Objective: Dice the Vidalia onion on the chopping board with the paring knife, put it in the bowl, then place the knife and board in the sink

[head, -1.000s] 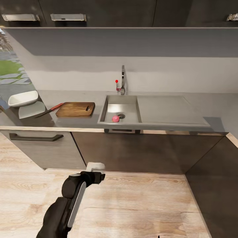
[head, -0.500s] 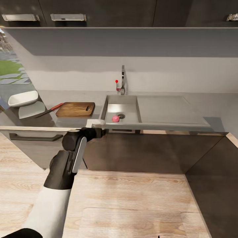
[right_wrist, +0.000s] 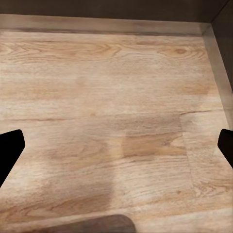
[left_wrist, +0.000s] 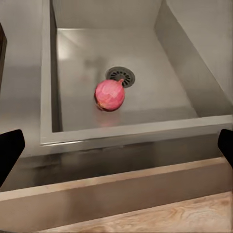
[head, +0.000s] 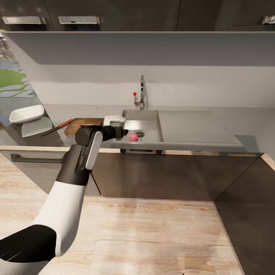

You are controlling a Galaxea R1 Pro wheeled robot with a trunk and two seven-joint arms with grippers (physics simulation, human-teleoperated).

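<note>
- Head view: my left arm reaches forward over the near edge of the tabletop, and my left gripper sits at the left rim of the sink. I cannot tell from here how its fingers stand. The onion lies on the basin floor, just left of the drain. The chopping board lies left of the sink, partly behind my wrist, its long axis running left to right. The paring knife lies at the board's left end, red handle toward the board, blade pointing left and near. The bowl sits far left. The faucet stands at the sink's far edge.
- Left wrist view: my fingers are spread wide and empty; the onion rests beside the drain, apart from them.
- Right wrist view: my right fingers are spread wide, empty, over the wooden floor.
</note>
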